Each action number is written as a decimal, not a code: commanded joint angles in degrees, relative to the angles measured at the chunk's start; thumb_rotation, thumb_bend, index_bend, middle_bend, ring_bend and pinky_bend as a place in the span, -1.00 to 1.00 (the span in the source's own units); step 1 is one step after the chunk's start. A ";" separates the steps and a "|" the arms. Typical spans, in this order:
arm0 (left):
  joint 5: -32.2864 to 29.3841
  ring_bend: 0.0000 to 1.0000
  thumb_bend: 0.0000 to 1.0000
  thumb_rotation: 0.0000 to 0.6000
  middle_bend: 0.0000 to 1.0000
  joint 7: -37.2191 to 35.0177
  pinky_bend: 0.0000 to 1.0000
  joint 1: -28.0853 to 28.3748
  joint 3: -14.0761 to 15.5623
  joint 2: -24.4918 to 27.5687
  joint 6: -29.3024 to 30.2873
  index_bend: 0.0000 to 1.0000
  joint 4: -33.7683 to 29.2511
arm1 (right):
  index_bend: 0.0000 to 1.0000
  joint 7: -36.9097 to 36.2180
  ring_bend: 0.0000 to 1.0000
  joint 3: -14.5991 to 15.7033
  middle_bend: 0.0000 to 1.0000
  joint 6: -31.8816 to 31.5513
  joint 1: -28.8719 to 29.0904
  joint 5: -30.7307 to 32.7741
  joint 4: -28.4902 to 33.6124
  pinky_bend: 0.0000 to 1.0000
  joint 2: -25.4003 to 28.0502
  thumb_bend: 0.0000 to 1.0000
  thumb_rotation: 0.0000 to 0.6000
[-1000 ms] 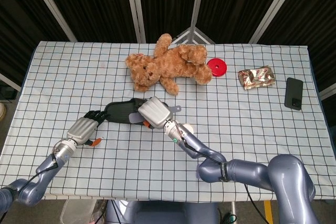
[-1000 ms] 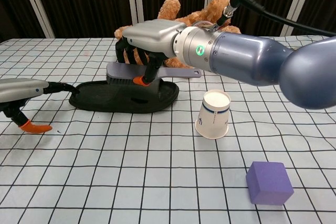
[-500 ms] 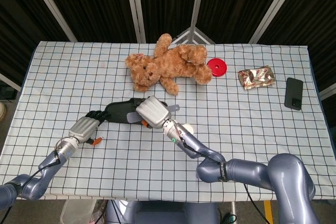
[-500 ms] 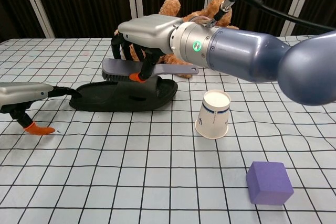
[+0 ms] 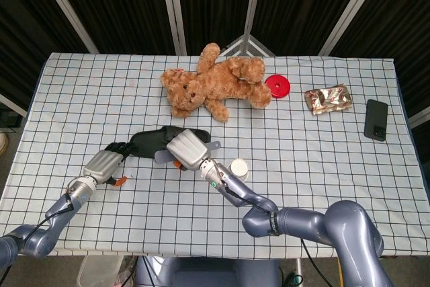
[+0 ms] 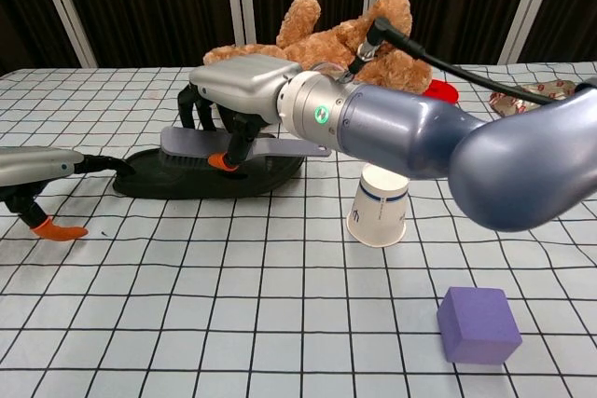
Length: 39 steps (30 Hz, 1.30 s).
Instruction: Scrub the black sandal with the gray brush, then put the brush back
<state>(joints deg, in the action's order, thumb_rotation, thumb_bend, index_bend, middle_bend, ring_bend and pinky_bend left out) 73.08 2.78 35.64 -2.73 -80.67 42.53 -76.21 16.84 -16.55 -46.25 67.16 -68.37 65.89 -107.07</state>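
We see the checked table (image 5: 322, 139) first, its near edge cut off in the chest view. At the far side lies the teddy bear (image 5: 215, 82), partly hidden in the chest view behind the right arm. The right hand (image 6: 238, 90) grips the gray brush (image 6: 201, 142), fingers curled down over its back; the bristles sit on the black sandal (image 6: 187, 179), left of centre. The left hand (image 6: 37, 170) touches the sandal's left end with its dark fingertips; whether it truly clasps it we cannot tell. Right of the sandal stands an upturned paper cup (image 6: 380, 204), and nearer us a purple cube (image 6: 478, 325), unseen from the head view
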 commanded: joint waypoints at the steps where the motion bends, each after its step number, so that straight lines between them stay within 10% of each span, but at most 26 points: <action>1: -0.08 -1.00 -0.04 0.92 -0.95 -0.01 -1.00 0.06 0.13 -0.10 -0.03 -1.00 0.15 | 0.51 -2.19 0.14 0.04 0.29 -0.02 0.62 -1.18 -2.79 0.14 -2.11 0.23 1.00; 39: -0.85 -1.00 -0.04 0.92 -0.94 1.41 -1.00 0.61 0.99 -0.37 0.88 -1.00 -0.87 | 0.51 -4.18 0.15 0.93 0.29 0.73 0.18 -3.55 -15.83 0.14 -6.50 0.23 1.00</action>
<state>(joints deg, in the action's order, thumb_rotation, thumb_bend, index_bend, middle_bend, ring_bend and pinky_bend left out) 72.24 4.19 36.25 -1.74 -81.07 43.38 -77.06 12.64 -15.52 -45.40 67.33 -71.76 49.24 -113.62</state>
